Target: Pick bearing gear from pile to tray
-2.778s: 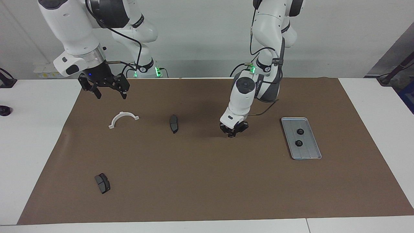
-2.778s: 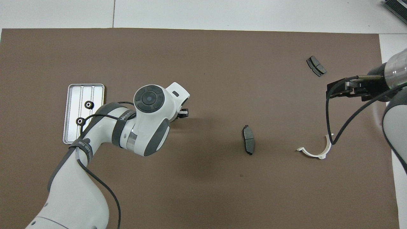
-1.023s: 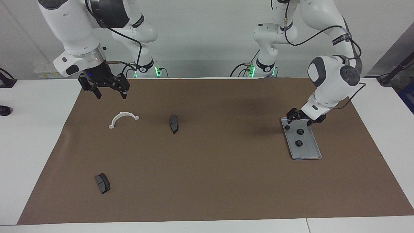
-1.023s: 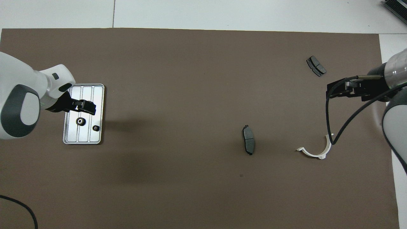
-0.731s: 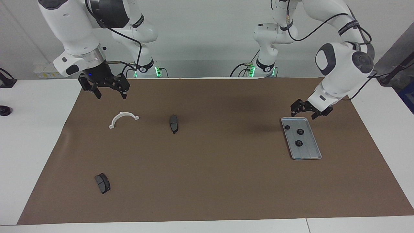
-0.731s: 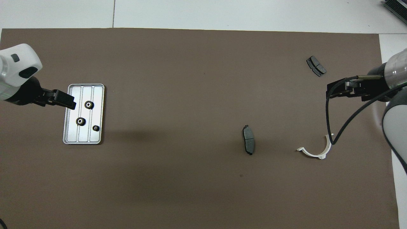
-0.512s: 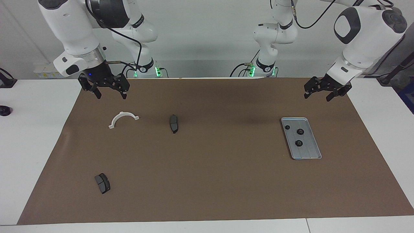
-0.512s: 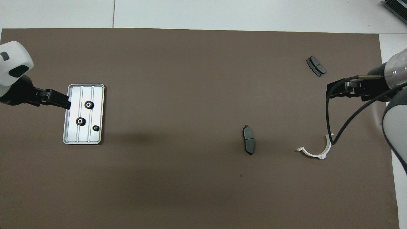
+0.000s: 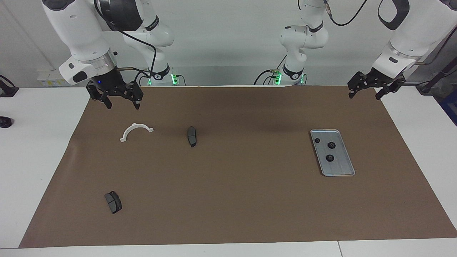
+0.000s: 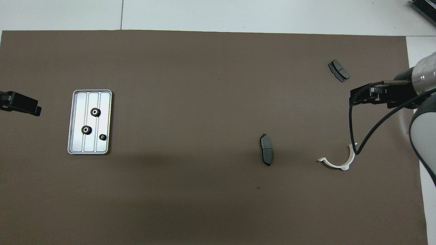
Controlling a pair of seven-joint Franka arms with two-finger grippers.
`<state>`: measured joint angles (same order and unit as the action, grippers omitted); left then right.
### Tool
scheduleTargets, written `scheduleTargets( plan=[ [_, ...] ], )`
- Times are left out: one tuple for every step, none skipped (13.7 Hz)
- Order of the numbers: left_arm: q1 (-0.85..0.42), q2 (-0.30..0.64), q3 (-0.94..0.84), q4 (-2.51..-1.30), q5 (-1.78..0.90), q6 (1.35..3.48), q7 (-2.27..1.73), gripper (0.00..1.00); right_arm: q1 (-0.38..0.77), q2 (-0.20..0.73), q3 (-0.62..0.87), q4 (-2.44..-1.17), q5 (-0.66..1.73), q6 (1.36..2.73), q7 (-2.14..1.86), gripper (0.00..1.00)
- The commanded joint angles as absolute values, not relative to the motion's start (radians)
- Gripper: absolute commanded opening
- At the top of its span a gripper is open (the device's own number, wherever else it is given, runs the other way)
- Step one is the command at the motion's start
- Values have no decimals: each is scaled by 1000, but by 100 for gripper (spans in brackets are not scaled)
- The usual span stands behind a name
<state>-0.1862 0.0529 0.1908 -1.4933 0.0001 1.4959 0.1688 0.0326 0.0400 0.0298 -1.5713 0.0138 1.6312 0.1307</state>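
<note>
Brown mat on a white table, with a few odds and ends at the edges.

A brown mat [image 9: 228,207] lies flat over most of a white table [image 9: 32,167], leaving bare white strips at both ends and along the edge farthest from the robots, where a thin seam [image 10: 122,15] crosses the tabletop. On the bare strip at the right arm's end sits a small black knob [image 9: 4,122], well apart from the mat, and nearer the robots a black bracket [image 9: 7,89] rests at the table's edge. A plain pale wall [image 9: 221,43] rises at the robots' end.

Both grippers [image 9: 368,92] [image 9: 120,102] raised, open
</note>
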Motion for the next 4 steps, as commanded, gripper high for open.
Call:
scheduleTargets(
  plan=[
    [-183, 64, 181, -1477, 18, 1529, 158, 100, 23, 29, 34, -1588, 35, 1640, 107, 100],
    [-181, 64, 181, -1477, 17, 1534, 156, 100, 23, 29, 34, -1588, 35, 1640, 107, 100],
    [-183, 64, 183, -1477, 17, 1534, 155, 100, 21, 29, 34, -1588, 35, 1640, 107, 100],
    [-183, 64, 183, -1477, 17, 1534, 155, 100, 23, 29, 35, -1588, 35, 1641, 107, 100]
  ],
)
